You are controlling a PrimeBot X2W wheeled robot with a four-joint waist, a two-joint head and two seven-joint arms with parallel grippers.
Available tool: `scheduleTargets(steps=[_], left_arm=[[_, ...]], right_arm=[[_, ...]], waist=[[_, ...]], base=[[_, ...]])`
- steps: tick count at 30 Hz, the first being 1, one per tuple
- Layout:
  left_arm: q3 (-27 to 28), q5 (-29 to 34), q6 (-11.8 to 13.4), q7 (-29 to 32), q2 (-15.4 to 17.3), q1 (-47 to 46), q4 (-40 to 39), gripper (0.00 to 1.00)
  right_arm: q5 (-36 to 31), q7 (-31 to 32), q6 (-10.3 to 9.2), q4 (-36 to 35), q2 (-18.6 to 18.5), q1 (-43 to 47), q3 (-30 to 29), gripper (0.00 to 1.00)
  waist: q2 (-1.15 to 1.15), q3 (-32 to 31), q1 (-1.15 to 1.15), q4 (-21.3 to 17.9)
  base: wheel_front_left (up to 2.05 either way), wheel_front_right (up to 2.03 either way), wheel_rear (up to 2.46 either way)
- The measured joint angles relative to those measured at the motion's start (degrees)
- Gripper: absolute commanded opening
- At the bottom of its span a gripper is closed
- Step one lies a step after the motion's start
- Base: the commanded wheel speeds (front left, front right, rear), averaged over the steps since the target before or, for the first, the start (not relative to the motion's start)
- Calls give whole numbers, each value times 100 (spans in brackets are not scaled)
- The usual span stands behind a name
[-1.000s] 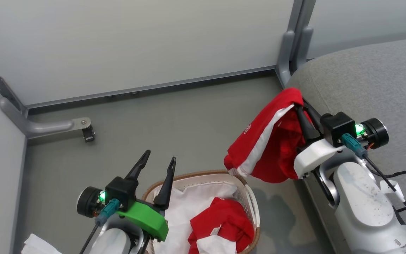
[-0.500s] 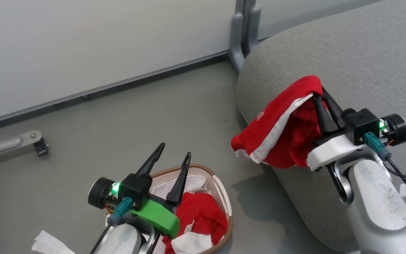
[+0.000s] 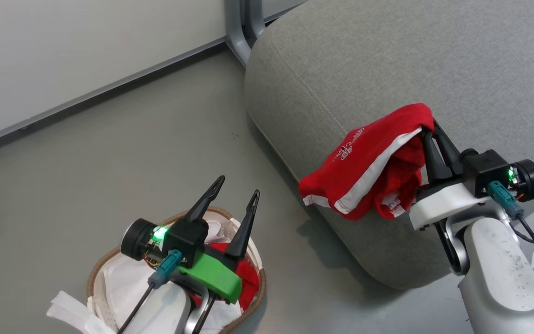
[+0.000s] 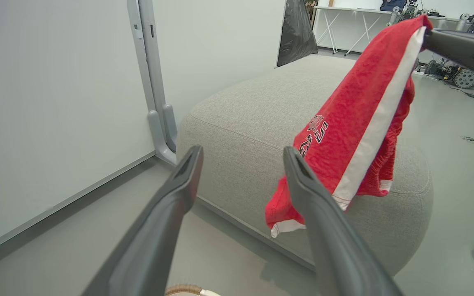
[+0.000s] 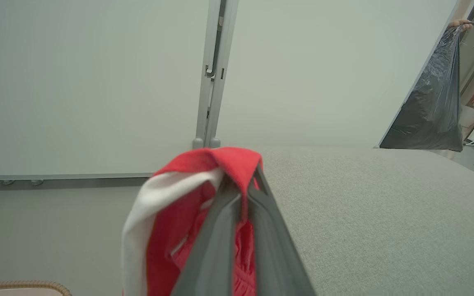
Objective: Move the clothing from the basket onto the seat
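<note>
Head view, centre right: right gripper (image 3: 430,127) clamped on soft red white-striped garment (image 3: 364,162) dangling at large grey fabric seat (image 3: 387,60) edge; recommend carrying further inboard before release; left gripper (image 3: 239,184), lower left, fingers apart.

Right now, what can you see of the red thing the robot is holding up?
The red garment looks like soft, bright red sports shorts with a wide white side stripe, white hem trim and printed lettering near the hem. It hangs bunched and folded from the right gripper, whose two dark fingers are pinched shut on its top edge. It dangles in the air by the rounded edge of the grey seat; whether it brushes the seat cannot be told.
</note>
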Motion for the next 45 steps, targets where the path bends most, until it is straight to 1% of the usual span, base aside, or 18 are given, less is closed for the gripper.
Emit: scheduleTargets(steps=[4,8,10,14,18,22,24,26,28,32,36,39,41,45], left_arm=[[-46,5,-1,0,3,-58,-13,100],[-67,8,-1,0,8,-109,-33,100],[-73,8,-1,-1,11,-152,-53,100],[-133,32,-2,-1,42,-256,-132,100],[-270,88,-2,0,75,-396,-294,100],[-391,188,-2,-1,113,-542,-459,100],[-463,225,-2,-1,125,-593,-516,100],[-531,297,-2,0,130,-680,-592,100],[-590,348,-2,-1,132,-804,-631,100],[-711,452,-2,-1,130,-997,-697,100],[-814,566,-3,-1,145,-1228,-825,100],[-877,635,-3,-1,146,-1314,-920,100],[-898,650,-4,-1,141,-1366,-966,100],[-901,647,-8,-1,145,-1391,-984,100]], right_arm=[[19,0,0,1,3,-2,-54,0],[16,0,0,133,-24,-103,-65,0],[18,1,0,242,-85,-294,-68,0],[24,1,0,492,-314,-975,-158,0],[40,53,0,856,-758,-1912,-250,0],[104,309,0,1087,-1268,-2960,-356,0],[149,486,0,1144,-1495,-3390,-513,0],[178,682,0,1267,-1829,-3883,-710,0],[70,836,0,1289,-2212,-4269,-848,0],[74,1123,0,1467,-2805,-4851,-1183,0],[60,1240,0,1762,-3161,-5055,-1366,0],[-26,1273,0,2107,-3283,-5050,-1560,0],[-94,1205,0,2303,-3295,-4997,-1706,0],[-215,991,0,2755,-3063,-4752,-1901,0]], waist=[[0,170,0,-62],[0,295,0,7],[0,354,0,69],[0,522,0,213],[0,718,0,393],[0,965,0,592],[0,1095,0,692],[0,1253,0,810],[0,1407,0,926],[0,1758,0,1188],[0,2159,0,1426],[0,2457,0,1586],[0,2644,1,1682],[0,3005,1,1846]], base=[[0,0,0],[0,0,0],[0,0,0],[0,0,0],[0,0,0],[0,0,0],[0,0,0],[0,0,0],[0,0,0],[0,0,0],[0,0,0],[0,0,0],[0,0,0],[0,0,0]])
